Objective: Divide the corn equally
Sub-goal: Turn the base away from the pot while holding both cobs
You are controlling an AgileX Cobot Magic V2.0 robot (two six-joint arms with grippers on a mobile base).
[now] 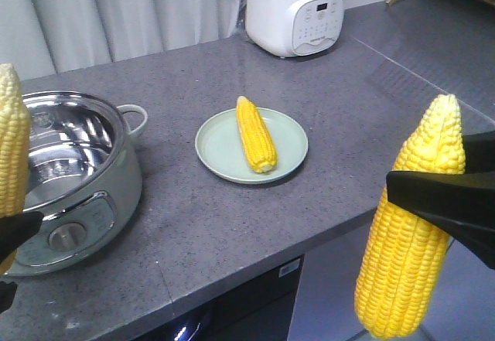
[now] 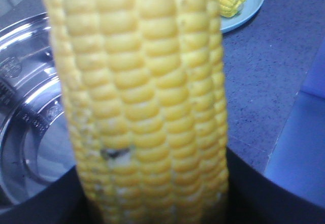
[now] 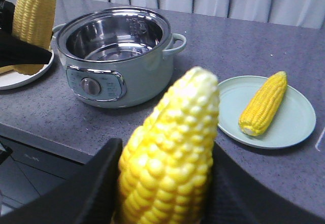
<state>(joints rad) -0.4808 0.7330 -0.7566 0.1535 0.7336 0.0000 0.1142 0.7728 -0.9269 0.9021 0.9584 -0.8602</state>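
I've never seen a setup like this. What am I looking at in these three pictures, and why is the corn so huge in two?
It is a robot with two arms. One camera looks forward over a grey counter; the other two sit on the wrists, so held corn fills them. The left hand grips one cob upright, the right hand a second cob. On the counter stand a steel pot, a green plate bearing a third cob, and a white appliance.
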